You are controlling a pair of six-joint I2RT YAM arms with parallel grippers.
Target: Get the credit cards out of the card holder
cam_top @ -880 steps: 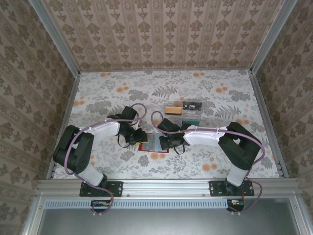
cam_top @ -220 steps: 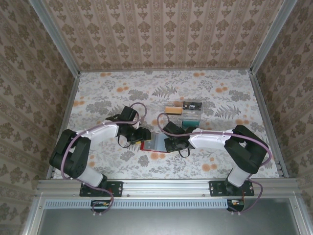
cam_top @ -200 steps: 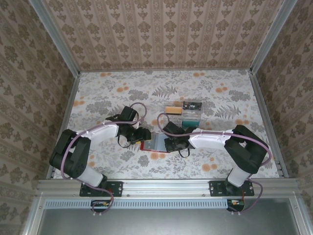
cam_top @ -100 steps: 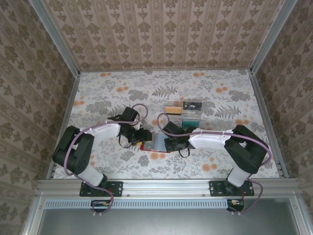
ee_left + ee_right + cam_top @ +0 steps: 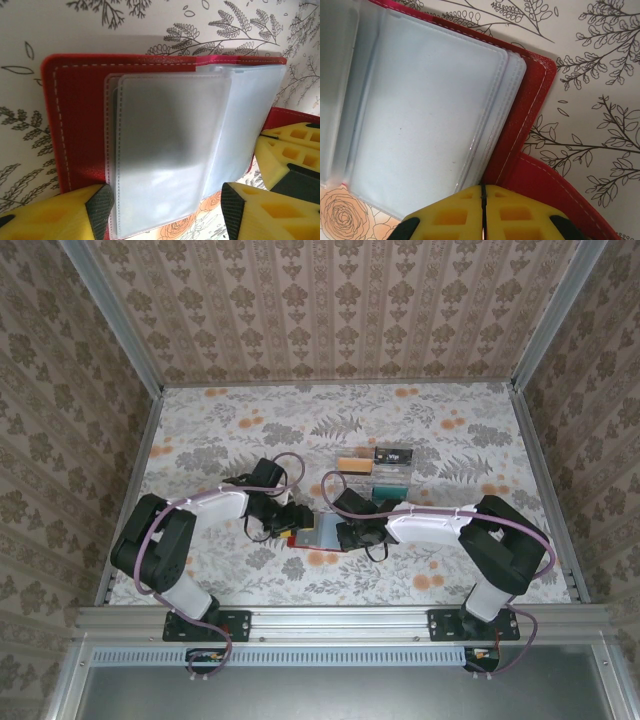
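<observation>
Our left gripper (image 5: pixel 167 206) stands with its jaws well apart and holds nothing. Its yellow fingers (image 5: pixel 60 217) straddle the near edge of the card holder (image 5: pixel 75 125). One fingertip is over the red cover and the other is just beside the clear plastic sleeves (image 5: pixel 170 150), which fan out from the fold. The card holder lies open and flat on the counter (image 5: pixel 60 25), stitched red cover down and cloudy sleeves facing up.

Our right gripper (image 5: pixel 482 192) has its fingers pressed together with only a thin seam between them, and we see nothing caught there. Its tip sits at the edge of the red cover on the opposite side, right beside the sleeves. We cannot tell whether it touches the leather.

From above, the two grippers face each other across the card holder, low over the counter's middle. Farther out, beyond the holder and apart from it, three credit cards lie in a clear plastic tray. The tan-gold card (image 5: pixel 350 464) is on the left and the black card (image 5: pixel 393 454) on the right. The teal card (image 5: pixel 391 480) lies just in front of the black one.
</observation>
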